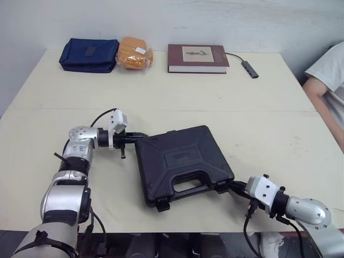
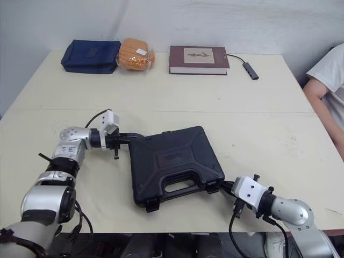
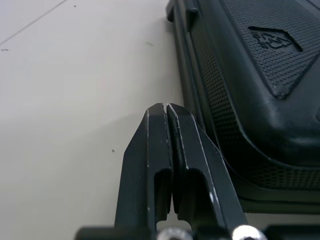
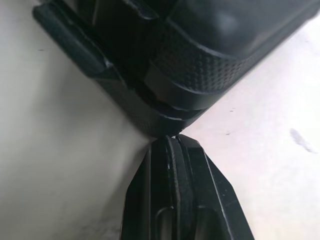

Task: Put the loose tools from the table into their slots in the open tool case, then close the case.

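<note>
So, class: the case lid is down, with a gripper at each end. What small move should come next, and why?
Probably slide the right gripper to the nearer latch and press it shut. The tool case lies closed, yet that latch seems to stick out, and the shut fingers touch that corner.

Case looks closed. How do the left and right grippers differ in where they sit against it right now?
The left gripper sits at the tool case's far-left corner; the right gripper sits at its near-right corner. The left gripper's fingers run alongside the case's edge, while the right gripper's tips point straight at the corner, about touching it. Both are shut and hold nothing.
</note>
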